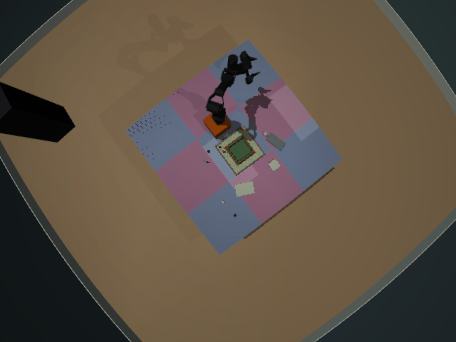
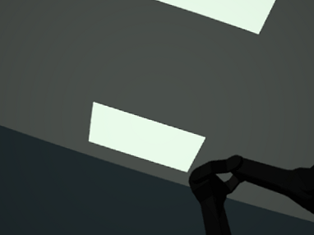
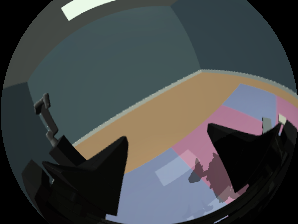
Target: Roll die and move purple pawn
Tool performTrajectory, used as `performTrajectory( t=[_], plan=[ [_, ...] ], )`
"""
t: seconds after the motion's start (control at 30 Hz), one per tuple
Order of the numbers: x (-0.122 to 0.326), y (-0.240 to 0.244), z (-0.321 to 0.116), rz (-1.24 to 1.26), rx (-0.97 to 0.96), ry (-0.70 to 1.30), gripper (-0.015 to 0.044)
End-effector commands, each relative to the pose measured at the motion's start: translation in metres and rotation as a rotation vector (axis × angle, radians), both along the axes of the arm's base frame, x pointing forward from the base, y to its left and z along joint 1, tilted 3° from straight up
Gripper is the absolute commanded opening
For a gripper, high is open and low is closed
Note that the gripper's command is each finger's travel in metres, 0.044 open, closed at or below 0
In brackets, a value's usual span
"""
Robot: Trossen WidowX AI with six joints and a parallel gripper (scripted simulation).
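Here the tray [image 1: 231, 159] shows only green felt; jaws spread, holding nothing.

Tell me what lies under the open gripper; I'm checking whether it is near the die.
Under the gripper only the blue-and-pink checkered mat and the arm's shadow show. The game board sits apart; no die is discernible.

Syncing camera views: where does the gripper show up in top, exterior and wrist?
Top: gripper open, upper centre, above the checkered mat, away from the board.
Exterior: not in it; only arm links at the right edge.
Wrist: two dark fingers at the bottom, apart, nothing between.
Shared landmark: the mat, in top and wrist.
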State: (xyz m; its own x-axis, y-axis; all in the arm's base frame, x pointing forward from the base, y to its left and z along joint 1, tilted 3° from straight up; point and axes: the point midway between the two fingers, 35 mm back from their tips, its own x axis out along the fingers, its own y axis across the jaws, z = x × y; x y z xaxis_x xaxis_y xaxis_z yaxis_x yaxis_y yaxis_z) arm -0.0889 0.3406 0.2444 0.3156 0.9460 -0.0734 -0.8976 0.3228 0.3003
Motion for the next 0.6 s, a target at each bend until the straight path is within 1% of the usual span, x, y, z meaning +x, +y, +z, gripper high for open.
performTrajectory(
  t=[0.0, 0.07, 0.13, 0.33, 0.43, 0.57],
  plan=[
    [0.002, 0.002, -0.001, -0.003, -0.006, -0.001, 0.0374],
    [0.015, 0.014, -0.01, -0.028, -0.053, -0.01, 0.0321],
    [0.038, 0.031, -0.024, -0.069, -0.129, -0.013, 0.0275],
    [0.123, 0.06, -0.075, -0.212, -0.373, 0.058, 0.0275],
    [0.172, 0.058, -0.101, -0.307, -0.489, 0.14, 0.0275],
    [0.236, 0.041, -0.136, -0.442, -0.631, 0.292, 0.0275]
  ],
)
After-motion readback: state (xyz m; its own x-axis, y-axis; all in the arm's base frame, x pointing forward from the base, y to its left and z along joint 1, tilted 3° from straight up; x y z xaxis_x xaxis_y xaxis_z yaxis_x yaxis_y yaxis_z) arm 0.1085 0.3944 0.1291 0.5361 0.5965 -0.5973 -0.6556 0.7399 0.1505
